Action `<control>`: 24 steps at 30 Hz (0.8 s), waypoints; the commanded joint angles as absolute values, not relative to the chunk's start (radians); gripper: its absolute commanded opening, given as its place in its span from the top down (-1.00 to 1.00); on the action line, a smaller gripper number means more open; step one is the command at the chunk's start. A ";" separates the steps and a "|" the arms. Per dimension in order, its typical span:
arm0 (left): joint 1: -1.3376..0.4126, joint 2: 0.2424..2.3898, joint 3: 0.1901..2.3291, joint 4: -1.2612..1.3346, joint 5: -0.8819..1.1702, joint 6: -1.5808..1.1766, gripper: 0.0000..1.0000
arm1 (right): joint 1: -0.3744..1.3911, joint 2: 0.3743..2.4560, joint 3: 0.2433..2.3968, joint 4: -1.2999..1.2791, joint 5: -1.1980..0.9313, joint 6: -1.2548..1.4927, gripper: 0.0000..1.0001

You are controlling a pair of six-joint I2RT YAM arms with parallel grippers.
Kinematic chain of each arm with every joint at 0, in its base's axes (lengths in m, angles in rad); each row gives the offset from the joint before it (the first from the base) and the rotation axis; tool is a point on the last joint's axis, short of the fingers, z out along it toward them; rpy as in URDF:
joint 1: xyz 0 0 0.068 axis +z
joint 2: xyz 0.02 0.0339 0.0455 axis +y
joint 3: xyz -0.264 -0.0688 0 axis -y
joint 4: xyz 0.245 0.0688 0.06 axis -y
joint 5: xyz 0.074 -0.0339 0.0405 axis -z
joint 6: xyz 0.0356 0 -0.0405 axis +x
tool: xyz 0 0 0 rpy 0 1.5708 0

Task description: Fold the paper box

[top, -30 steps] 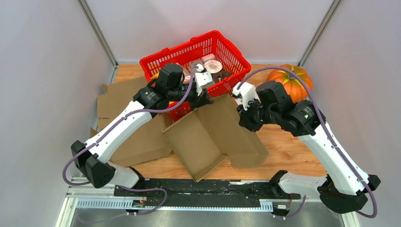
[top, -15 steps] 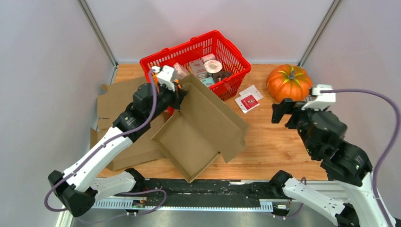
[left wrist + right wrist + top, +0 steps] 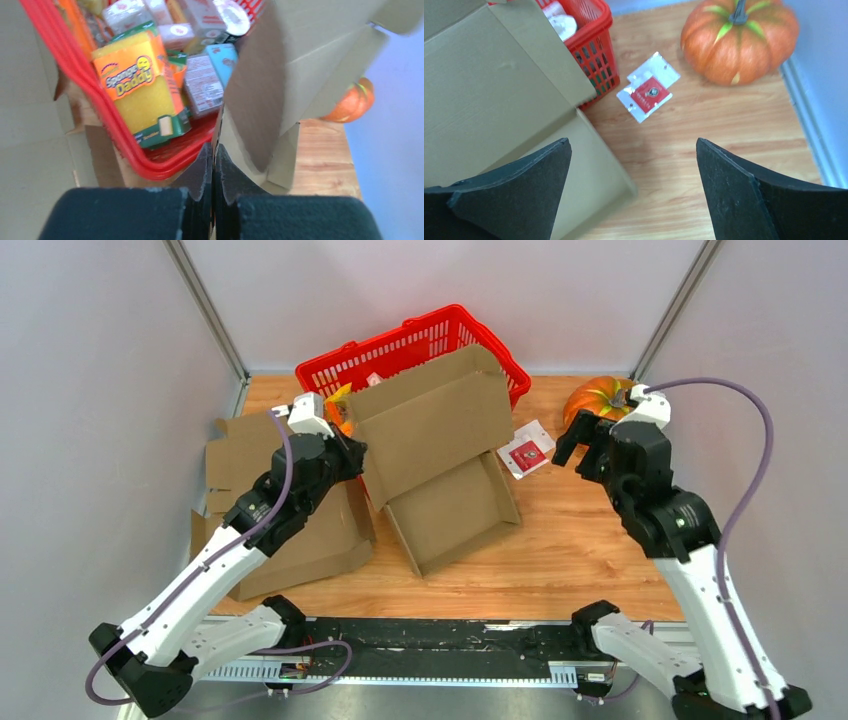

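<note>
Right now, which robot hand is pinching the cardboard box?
The left gripper, shut on the paper box edge beside the red basket. The right gripper hangs wide open, holding nothing.

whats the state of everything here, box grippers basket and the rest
paper box: half folded, one big panel raised, tray part on the table
left gripper: shut, pinching the box's edge
right gripper: open, holding nothing, above the table
red basket: upright, full of packaged goods
pumpkin: upright on the table
packet: lying flat on the table
flat cardboard sheets: unfolded, piled on the left
</note>
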State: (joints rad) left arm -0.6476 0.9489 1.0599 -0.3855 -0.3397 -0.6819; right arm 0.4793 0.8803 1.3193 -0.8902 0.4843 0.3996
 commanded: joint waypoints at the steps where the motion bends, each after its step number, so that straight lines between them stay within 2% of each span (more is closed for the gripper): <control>1: -0.644 0.885 0.964 -0.336 -0.336 -0.709 1.00 | 0.171 0.948 1.232 -0.790 0.053 0.531 -1.00; 3: -0.646 0.847 0.899 -0.305 -0.322 -0.680 1.00 | 0.131 0.986 1.172 -0.727 0.015 0.520 -1.00; 11: -0.646 0.779 0.815 -0.229 -0.216 -0.568 1.00 | 0.110 1.261 1.074 -0.470 0.086 0.561 -0.97; 12: -0.646 0.770 0.798 -0.216 -0.206 -0.537 1.00 | 0.106 1.310 1.045 -0.422 0.071 0.580 -0.88; 13: -0.646 0.764 0.789 -0.194 -0.192 -0.528 1.00 | 0.088 1.334 1.031 -0.373 0.046 0.610 -0.49; 15: -0.646 0.739 0.760 -0.169 -0.187 -0.506 1.00 | 0.071 1.414 1.009 -0.208 -0.063 0.685 0.11; 16: -0.646 0.732 0.747 -0.137 -0.178 -0.499 1.00 | 0.069 1.443 1.011 -0.160 -0.083 0.696 0.59; 18: -0.646 0.718 0.718 -0.115 -0.172 -0.488 1.00 | 0.069 1.547 1.038 -0.068 -0.136 0.712 1.00; 24: -0.644 0.706 0.693 -0.089 -0.152 -0.431 1.00 | 0.093 1.802 1.187 -0.075 -0.186 0.698 1.00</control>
State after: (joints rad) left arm -0.6464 0.7227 0.6926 -0.1787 -0.1799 -0.4934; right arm 0.0692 1.6974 1.0962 -0.1795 -0.1158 0.6777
